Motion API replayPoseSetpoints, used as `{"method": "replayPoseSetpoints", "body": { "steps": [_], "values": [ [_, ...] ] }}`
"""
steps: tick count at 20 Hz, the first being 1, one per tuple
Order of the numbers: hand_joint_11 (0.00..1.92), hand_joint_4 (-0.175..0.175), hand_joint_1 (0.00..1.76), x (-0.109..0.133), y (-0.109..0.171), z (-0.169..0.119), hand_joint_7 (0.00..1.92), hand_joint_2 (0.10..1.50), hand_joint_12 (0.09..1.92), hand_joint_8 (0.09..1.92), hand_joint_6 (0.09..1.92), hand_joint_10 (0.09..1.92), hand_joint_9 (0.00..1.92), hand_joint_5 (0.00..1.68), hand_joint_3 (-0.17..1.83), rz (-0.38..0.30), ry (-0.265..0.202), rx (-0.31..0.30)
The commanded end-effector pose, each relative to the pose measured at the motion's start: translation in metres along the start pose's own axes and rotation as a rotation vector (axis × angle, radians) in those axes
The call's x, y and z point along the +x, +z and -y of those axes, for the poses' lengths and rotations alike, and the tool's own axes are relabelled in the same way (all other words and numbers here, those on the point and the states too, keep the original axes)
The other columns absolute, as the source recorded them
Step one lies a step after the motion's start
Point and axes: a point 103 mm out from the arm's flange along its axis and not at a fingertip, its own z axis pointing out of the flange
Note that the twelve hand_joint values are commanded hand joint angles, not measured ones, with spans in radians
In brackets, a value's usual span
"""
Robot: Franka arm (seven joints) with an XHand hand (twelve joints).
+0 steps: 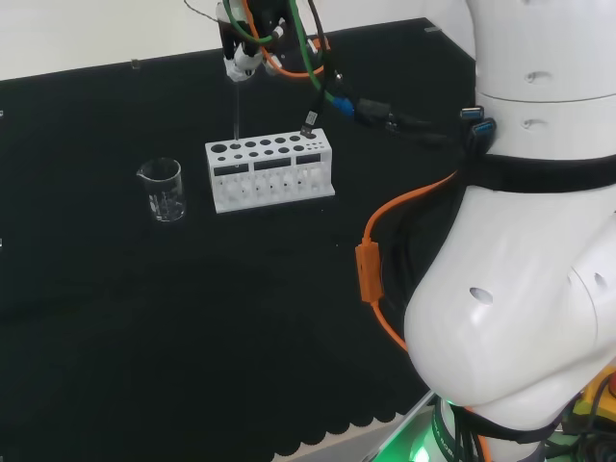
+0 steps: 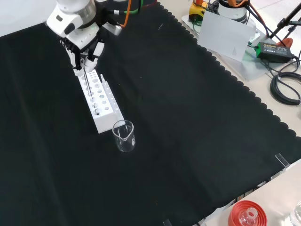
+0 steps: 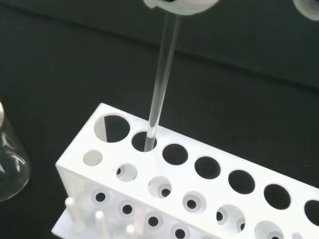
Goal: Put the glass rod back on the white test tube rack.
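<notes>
The hand (image 2: 83, 49) pinched the top of the glass rod (image 3: 160, 84) between curled fingers, holding it upright with its lower end just entering a hole of the white test tube rack (image 1: 270, 174), so lowering and release seemingly remained.

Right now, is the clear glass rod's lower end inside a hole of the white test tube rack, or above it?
Inside: the clear glass rod, near upright, has its tip in a top hole of the white test tube rack, with the hand holding its upper end.
</notes>
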Motion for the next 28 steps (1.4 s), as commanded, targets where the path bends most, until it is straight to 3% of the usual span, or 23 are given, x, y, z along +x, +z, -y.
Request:
{"method": "replayPoseSetpoints", "body": {
  "steps": [1, 18, 19, 20, 22, 25, 28],
  "values": [
    [1.68, -0.175, 1.32, 0.000, 0.013, -0.017, 1.49, 1.02, 0.60, 0.19, 0.22, 0.09, 1.92, 1.43, -0.17, 0.014, -0.017, 0.019],
    [1.68, -0.175, 1.32, -0.020, 0.025, -0.018, 1.49, 1.02, 0.60, 0.18, 0.22, 0.09, 1.92, 1.43, -0.17, 0.015, 0.004, 0.031],
    [1.76, -0.168, 1.23, -0.016, 0.017, -0.019, 1.37, 0.94, 0.58, 0.21, 0.14, 0.10, 1.92, 1.08, -0.17, -0.060, -0.029, 0.150],
    [1.83, -0.160, 1.15, -0.016, 0.014, -0.019, 1.23, 0.87, 0.54, 0.32, 0.09, 0.11, 1.92, 0.78, -0.17, -0.092, -0.037, 0.186],
    [1.90, -0.135, 0.99, -0.017, 0.010, -0.017, 0.96, 0.80, 0.47, 0.59, 0.09, 0.09, 1.91, 0.45, -0.17, -0.122, -0.039, 0.211],
    [1.83, -0.069, 0.71, -0.015, 0.001, -0.015, 0.67, 0.75, 0.37, 0.81, 0.09, 0.09, 1.72, 0.19, -0.17, -0.133, -0.023, 0.228],
    [1.72, -0.027, 0.56, -0.016, -0.007, -0.010, 0.51, 0.71, 0.40, 0.86, 0.09, 0.09, 1.48, 0.11, -0.16, -0.143, -0.014, 0.234]
  ]
}}
